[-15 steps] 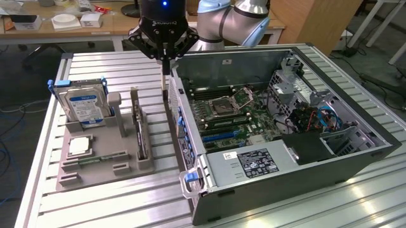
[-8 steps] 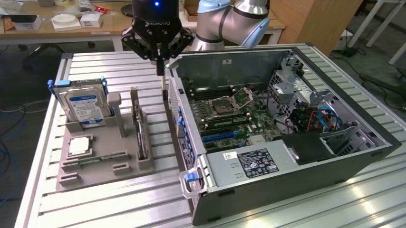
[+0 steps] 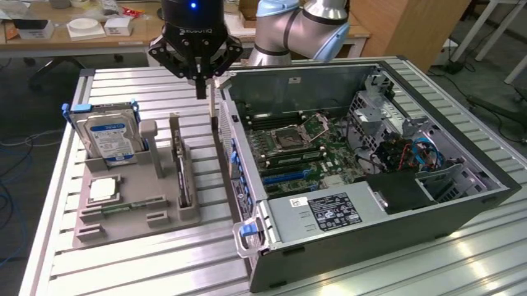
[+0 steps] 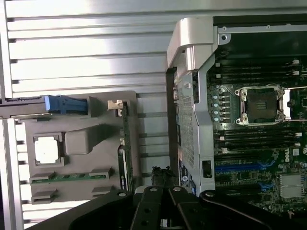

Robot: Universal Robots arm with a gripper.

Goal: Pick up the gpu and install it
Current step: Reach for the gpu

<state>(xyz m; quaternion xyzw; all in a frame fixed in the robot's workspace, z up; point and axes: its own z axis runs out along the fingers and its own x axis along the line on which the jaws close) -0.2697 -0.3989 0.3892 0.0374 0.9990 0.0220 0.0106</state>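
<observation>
Hand [image 3: 200, 92] closed tight on nothing, over the gap between tray [image 3: 115, 229] and computer case [image 3: 371, 242]; gpu [image 3: 182, 176] in its tray slot.
Nearest, on the slatted metal surface [image 3: 148, 266]: open case lying on its side, motherboard [image 3: 305, 148] exposed. Just beside it, toward the exterior view's left: grey tray, with processor chip [image 3: 103, 190] lying flat and memory stick [image 3: 123, 208] standing on its long edge at the near end. Farther in: gpu standing edge-on in a long slot, silver bracket at the far end, untouched; hard drive [image 3: 107, 139] upright further left. Beyond: hand raised well above the surface, near the case's far corner.
</observation>
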